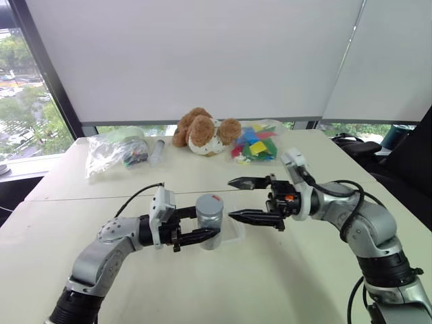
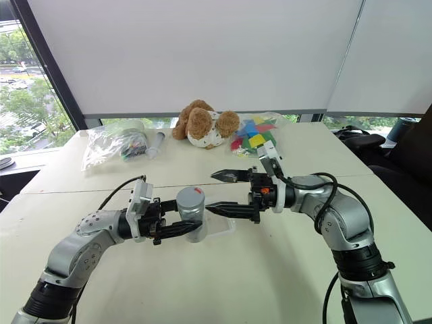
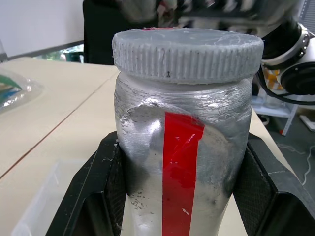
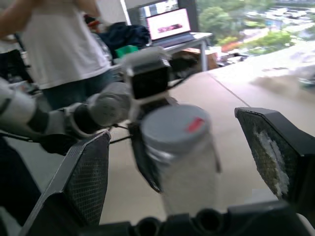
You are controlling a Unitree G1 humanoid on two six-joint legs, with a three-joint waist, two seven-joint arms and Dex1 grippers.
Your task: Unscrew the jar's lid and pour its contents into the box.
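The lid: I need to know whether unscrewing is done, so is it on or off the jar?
On. The lid sits flush atop the jar, held upright by the left gripper.

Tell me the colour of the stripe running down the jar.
Red, on the grey jar; clearest in the left wrist view.

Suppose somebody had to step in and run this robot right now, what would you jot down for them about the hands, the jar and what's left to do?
Left gripper: shut on the jar, holding it upright above the table.
Right gripper: open, level with the lid, fingers apart and not touching it.
Box: on the table just behind and beside the jar; nothing visible in it.
Contents: cannot be made out through the jar wall.
Done: jar picked up and presented to the other hand.
Left: close the right gripper on the lid, unscrew it, take it off, then tip the jar over the box.
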